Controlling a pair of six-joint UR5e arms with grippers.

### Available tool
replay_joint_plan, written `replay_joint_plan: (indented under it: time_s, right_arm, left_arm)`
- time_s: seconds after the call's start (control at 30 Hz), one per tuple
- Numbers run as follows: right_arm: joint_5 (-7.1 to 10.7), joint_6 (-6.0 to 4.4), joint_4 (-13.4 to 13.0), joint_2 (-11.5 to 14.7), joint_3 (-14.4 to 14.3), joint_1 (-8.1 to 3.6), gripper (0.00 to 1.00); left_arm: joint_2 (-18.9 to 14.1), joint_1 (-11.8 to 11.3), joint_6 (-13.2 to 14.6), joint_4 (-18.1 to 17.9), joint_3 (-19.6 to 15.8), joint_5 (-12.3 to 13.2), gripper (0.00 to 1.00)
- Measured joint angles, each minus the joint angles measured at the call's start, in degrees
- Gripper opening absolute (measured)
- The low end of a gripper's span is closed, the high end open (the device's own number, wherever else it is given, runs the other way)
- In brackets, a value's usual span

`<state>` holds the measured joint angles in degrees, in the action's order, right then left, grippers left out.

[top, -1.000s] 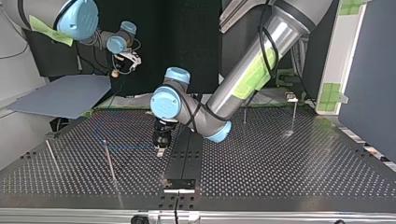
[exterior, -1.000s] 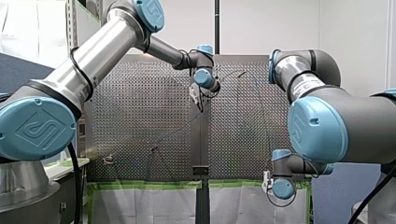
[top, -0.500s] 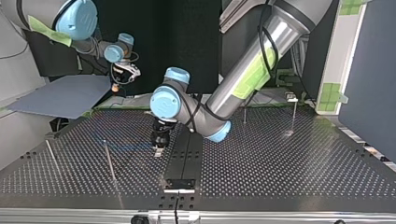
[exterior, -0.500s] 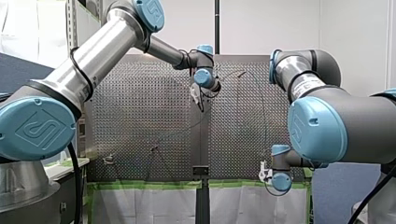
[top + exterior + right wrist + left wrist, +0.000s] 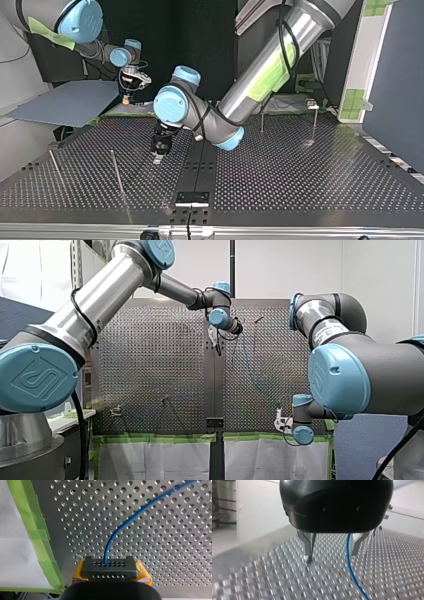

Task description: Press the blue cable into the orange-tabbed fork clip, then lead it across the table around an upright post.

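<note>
The blue cable (image 5: 349, 562) hangs between the metal fingers (image 5: 308, 543) of my left gripper (image 5: 331, 547), close to one finger and not pinched; this gripper is open just above the perforated table (image 5: 387, 575). In the top view my left gripper (image 5: 158, 156) hovers near the table's middle. My right gripper (image 5: 112, 576) has yellow pads (image 5: 143, 576) shut on a black block from which the blue cable (image 5: 125, 525) curves away over the plate. In the front view my right gripper (image 5: 280, 422) is at the table's near edge. I cannot make out an orange-tabbed clip.
Thin upright posts stand at the top view's left (image 5: 116, 172), far left (image 5: 55, 167) and back right (image 5: 261, 122), (image 5: 315, 125). A black strip (image 5: 200, 170) runs down the table's middle. Green tape (image 5: 37, 537) lines the edge by my right gripper. A grey board (image 5: 70, 102) lies beyond the table.
My left gripper has slid toward the top view's left, away from the black strip. My right gripper has come lower and nearer the table's edge, still holding the cable's end.
</note>
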<state>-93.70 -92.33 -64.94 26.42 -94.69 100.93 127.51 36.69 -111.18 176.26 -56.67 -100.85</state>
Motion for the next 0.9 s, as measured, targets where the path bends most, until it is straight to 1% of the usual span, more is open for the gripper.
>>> replay_joint_plan:
  time_s: [0.07,0.17,0.3,0.53,0.7,0.9]
  right_arm:
    - [0.30,0.19,0.2,0.0,0.0,0.01,0.00]
    - [0.46,0.27,0.5,0.0,0.1,0.01,0.00]
    - [0.49,0.29,0.8,0.0,0.2,-0.10,0.00]
    - [0.45,0.25,1.1,0.0,0.2,-0.78,0.00]
    - [0.45,0.23,1.2,0.0,0.2,-0.96,0.00]
    - [0.44,0.23,1.2,0.0,0.2,-1.03,0.00]
  left_arm:
    - [-0.7,0.3,1.0,0.7,0.0,0.1,0.72]
    - [-1.2,0.6,1.7,1.6,0.0,0.2,0.72]
    - [-1.3,0.9,2.0,2.5,0.0,0.1,0.72]
    - [-1.3,1.3,2.1,3.5,0.0,0.1,0.72]
    - [-1.4,1.5,2.3,4.4,0.0,0.0,0.72]
    - [-1.4,1.7,3.8,5.8,0.0,-0.1,0.72]
